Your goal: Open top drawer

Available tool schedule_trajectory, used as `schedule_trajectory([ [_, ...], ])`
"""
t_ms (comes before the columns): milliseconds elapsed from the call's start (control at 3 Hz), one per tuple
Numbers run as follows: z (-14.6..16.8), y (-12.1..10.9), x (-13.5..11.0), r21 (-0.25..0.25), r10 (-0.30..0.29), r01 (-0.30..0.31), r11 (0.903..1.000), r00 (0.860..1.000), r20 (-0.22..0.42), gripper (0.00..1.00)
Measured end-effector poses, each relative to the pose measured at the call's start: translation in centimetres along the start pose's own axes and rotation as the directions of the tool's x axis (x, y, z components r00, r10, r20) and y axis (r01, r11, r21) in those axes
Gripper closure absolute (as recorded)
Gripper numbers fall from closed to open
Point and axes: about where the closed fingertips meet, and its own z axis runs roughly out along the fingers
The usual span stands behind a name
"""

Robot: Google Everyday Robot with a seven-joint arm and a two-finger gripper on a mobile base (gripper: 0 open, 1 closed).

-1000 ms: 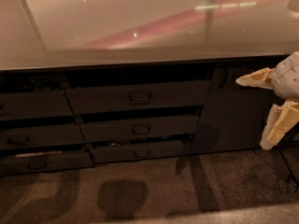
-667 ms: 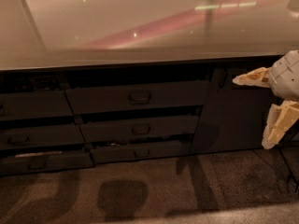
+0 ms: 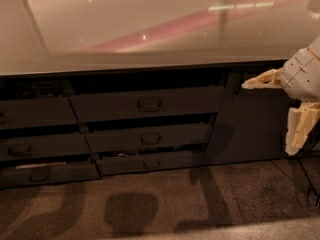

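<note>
The gripper (image 3: 269, 118) is hovering by the counter's (image 3: 150, 29) right end, before the cabinet door (image 3: 240, 134), its fingers (image 3: 261, 80) standing wide apart, grasping and touching nothing. The top drawer (image 3: 110, 106) is sitting under the counter's front edge, mid-length, its loop handle (image 3: 149, 104) untouched.

Glossy pale countertop (image 3: 150, 29) fills the upper frame, with a pink reflected streak (image 3: 190, 24) across it. Centre: two narrower dark grey drawer fronts, middle (image 3: 150, 138) and lower (image 3: 150, 163), both slightly ajar. Left: a column of three dark drawers (image 3: 40, 146). The bottom one has a pale strip (image 3: 40, 165) on its top edge. Tall dark cabinet door (image 3: 245, 134) at right, behind the gripper (image 3: 267, 119). Speckled brown floor (image 3: 210, 194) along the bottom, with a dark shadow blob (image 3: 130, 211).
</note>
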Motion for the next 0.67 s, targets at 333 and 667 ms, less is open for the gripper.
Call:
schedule_trajectory([
  [333,0.00,0.00,0.00,0.000,0.000,0.000,1.0000,1.000,0.000,0.00],
  [667,0.56,-0.40,0.65,0.064,-0.021,0.024,0.9977,0.999,-0.050,0.00],
])
